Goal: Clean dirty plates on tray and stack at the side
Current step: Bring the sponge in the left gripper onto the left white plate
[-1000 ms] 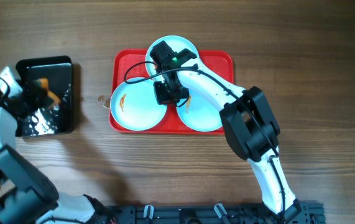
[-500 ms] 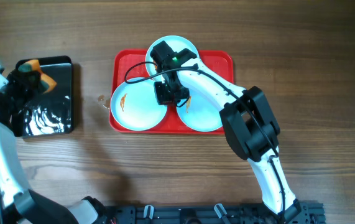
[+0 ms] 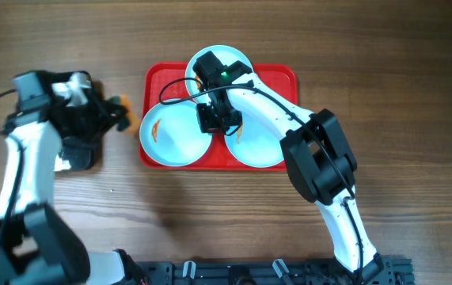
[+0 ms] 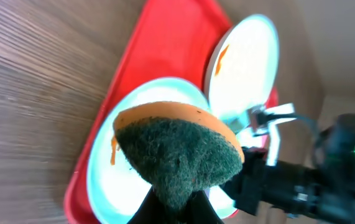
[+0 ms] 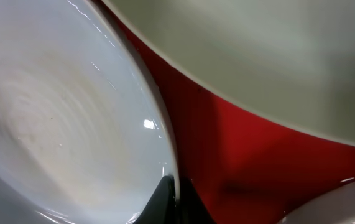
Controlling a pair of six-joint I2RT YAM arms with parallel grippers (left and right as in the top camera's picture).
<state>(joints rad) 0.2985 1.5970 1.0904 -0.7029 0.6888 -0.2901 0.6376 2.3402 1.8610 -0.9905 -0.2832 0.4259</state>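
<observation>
The red tray (image 3: 285,79) holds three pale plates. The left plate (image 3: 174,138) has an orange smear. The right plate (image 3: 263,146) has one at its edge. The top plate (image 3: 237,57) is partly under my right wrist. My right gripper (image 3: 219,119) is shut on the left plate's rim (image 5: 165,124), over the tray floor (image 5: 239,155). My left gripper (image 3: 113,111) is shut on an orange-and-green sponge (image 3: 127,111) just left of the tray. In the left wrist view the sponge (image 4: 177,149) hangs before the left plate (image 4: 112,186) and a second smeared plate (image 4: 245,68).
A glossy black tray (image 3: 79,154) lies at the left, mostly hidden under my left arm. My right arm (image 3: 320,158) crosses the tray's right side and runs down to the front edge. Wooden table (image 3: 400,71) surrounds the tray.
My left gripper has moved right with the sponge, from over the black tray to the red tray's left edge. The right arm and the plates have not moved.
</observation>
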